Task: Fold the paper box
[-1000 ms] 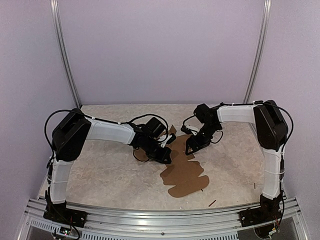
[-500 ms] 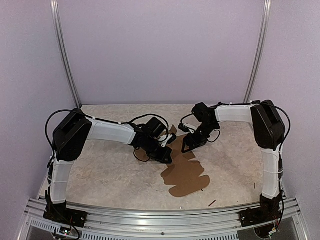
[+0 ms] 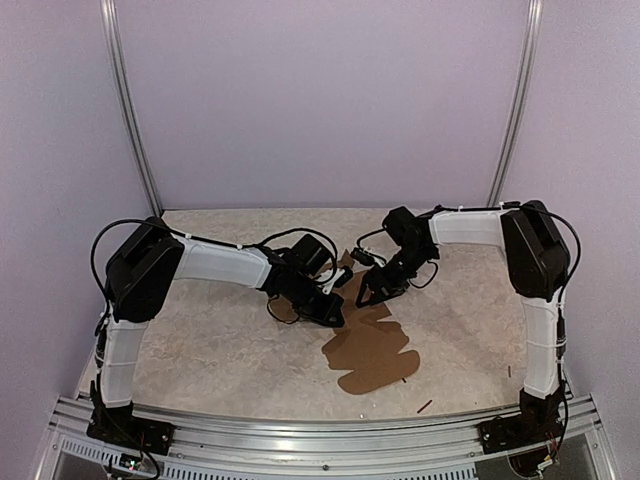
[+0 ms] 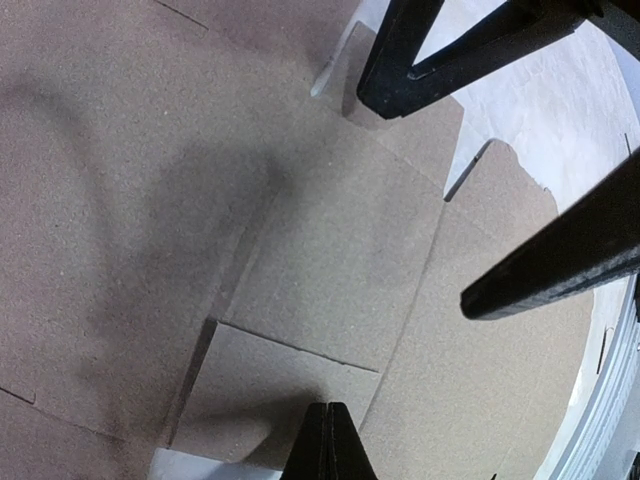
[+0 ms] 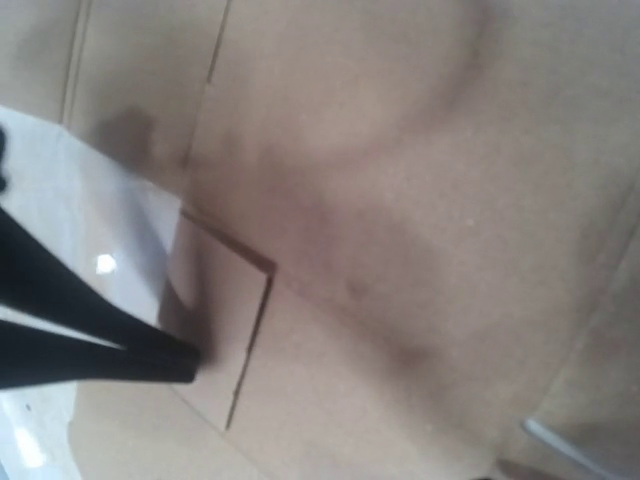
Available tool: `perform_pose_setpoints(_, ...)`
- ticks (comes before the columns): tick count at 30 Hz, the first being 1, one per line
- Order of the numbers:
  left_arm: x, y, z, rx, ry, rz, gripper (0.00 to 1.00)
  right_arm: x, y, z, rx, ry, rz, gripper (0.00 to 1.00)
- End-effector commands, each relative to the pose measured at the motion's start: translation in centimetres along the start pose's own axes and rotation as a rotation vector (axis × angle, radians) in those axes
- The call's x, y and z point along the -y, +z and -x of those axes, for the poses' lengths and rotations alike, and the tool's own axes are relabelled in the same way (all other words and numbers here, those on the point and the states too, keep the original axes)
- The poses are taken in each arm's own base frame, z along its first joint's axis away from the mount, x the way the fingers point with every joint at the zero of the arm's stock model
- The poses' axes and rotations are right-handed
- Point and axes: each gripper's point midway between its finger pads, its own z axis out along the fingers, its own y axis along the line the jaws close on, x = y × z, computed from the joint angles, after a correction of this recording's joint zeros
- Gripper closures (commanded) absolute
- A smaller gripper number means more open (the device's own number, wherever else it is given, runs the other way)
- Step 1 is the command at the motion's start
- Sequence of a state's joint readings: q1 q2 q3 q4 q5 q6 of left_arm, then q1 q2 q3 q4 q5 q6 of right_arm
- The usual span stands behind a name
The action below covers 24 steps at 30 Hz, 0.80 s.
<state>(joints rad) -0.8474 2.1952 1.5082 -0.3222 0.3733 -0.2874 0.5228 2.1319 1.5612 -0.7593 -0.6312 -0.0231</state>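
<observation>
Right claw (image 3: 362,298) farther left over paper box (image 3: 372,350); parted fingers (image 4: 545,265) in left-wrist view.

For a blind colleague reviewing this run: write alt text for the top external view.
A flat, unfolded brown paper box lies on a marbled table between two white-and-black robot arms. The left gripper, shut, and the right gripper, open, sit close together over the sheet's far end.

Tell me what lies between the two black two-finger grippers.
Only the flat brown cardboard sheet, bare; the left wrist view shows it stretching from the shut left gripper to the open right gripper.
</observation>
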Motion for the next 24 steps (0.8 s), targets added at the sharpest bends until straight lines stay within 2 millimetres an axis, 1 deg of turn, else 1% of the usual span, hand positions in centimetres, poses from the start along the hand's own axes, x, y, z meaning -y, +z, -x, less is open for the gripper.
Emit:
perform_pose_setpoints(1,-4.1,2.8,-5.8,-0.163,-0.075,0.109,1.00,-0.8,-2.5,-0.2,0.035,-0.031,-0.036,0.37)
perform_pose_setpoints(2,-4.2,2.8,-5.9,-0.166,-0.078,0.111,1.00,-0.3,-2.8,-0.6,0.040,-0.029,-0.062,0.36)
perform_pose_setpoints(3,-4.3,2.8,-6.1,-0.169,-0.081,0.113,1.00,0.0,-3.8,-0.8,0.057,-0.034,-0.094,0.36)
perform_pose_setpoints(5,-4.5,2.6,-6.4,-0.167,-0.085,0.114,1.00,1.5,-5.4,-1.1,0.082,-0.032,-0.166,0.36)
perform_pose_setpoints(7,-4.4,2.1,-5.9,-0.140,-0.087,0.105,1.00,3.2,-7.2,-0.9,0.122,-0.022,-0.221,0.36)
perform_pose_setpoints(9,-4.4,1.9,-5.6,-0.133,-0.094,0.094,1.00,5.5,-8.9,-0.3,0.157,-0.005,-0.298,0.36)
perform_pose_setpoints(11,-4.4,2.1,-5.6,-0.140,-0.099,0.086,1.00,7.6,-9.9,0.3,0.174,0.008,-0.355,0.36)
perform_pose_setpoints(13,-4.4,2.4,-5.9,-0.150,-0.103,0.084,1.00,8.8,-10.0,0.7,0.175,0.015,-0.365,0.34)
perform_pose_setpoints(17,-4.6,2.9,-6.4,-0.191,-0.066,0.151,1.00,10.1,-8.5,1.3,0.154,0.022,-0.340,0.33)
perform_pose_setpoints(20,-5.4,3.4,-7.5,-0.236,-0.043,0.212,1.00,10.5,-7.3,1.6,0.138,0.046,-0.295,0.32)
perform_pose_setpoints(24,-6.2,3.8,-9.0,-0.296,-0.029,0.262,1.00,11.0,-6.5,1.8,0.129,0.061,-0.283,0.32)
